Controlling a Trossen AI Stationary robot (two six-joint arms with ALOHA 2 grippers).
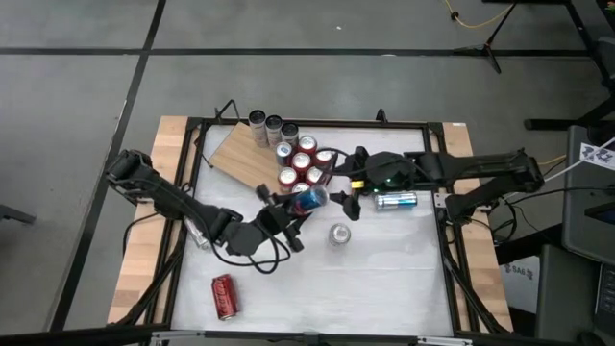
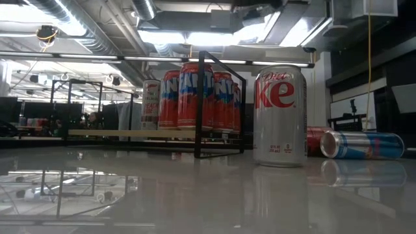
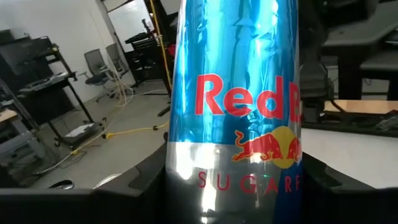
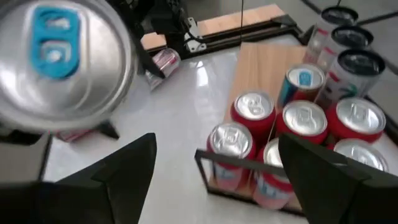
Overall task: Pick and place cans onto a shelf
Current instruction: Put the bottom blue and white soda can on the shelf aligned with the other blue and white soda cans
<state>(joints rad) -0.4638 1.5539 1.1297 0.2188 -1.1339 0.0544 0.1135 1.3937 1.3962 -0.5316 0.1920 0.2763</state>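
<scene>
While the left gripper (image 1: 300, 205) is clamped on a blue-and-silver can (image 1: 310, 200), that can hangs above the white table (image 1: 404, 279) just off the framed end of the shelf (image 1: 240, 154). In the left wrist view the same can (image 3: 239, 112) fills the space between the two dark fingers (image 3: 146, 180), its body blue above and silver below.

The right gripper (image 1: 344, 188) hovers just beside the shelf's black frame, and its fingers (image 4: 124, 168) stand wide apart with nothing between them. From its wrist camera the held can's silver top with a blue tab (image 4: 62, 59) shows close by, and the shelf (image 4: 264, 59) lies beyond.

On the shelf the cans count as follows. Three slim pale cans (image 1: 273, 127) stand in a row at the end away from the frame. A cluster of cans with silver tops (image 1: 301, 163) stands at the framed end; about seven can be counted from above, mostly red, though the right arm hides part of the group, so the exact number cannot be told.

Off the shelf there are four more cans. One silver can (image 1: 339, 234) stands upright on the table near the framed end. One blue-and-silver can (image 1: 395, 200) lies on its side past the frame, by the right arm. One red can (image 1: 224, 295) lies on its side well apart from the shelf, near the table's front edge. One silver can lies on its side by the left arm.
</scene>
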